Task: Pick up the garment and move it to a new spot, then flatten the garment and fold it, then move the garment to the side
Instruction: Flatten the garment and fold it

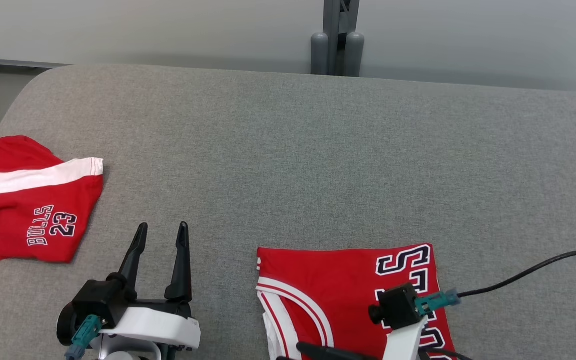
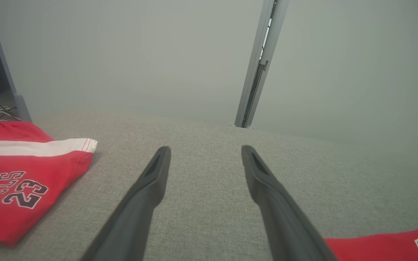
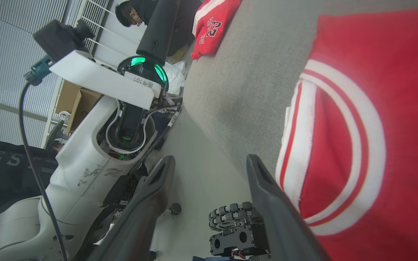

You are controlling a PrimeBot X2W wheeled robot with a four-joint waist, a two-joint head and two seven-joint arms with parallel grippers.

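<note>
Your right gripper stands wide and empty by the near edge of the folded red garment on the table. Pinch every layer together before sliding it aside, so the fold holds; your left gripper idles wide too.

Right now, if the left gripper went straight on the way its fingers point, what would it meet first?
Probably nothing close: ahead of the left gripper lies bare grey padding, then the wall near the metal post. The red shorts lie off to its left, the folded jersey to its right.
</note>
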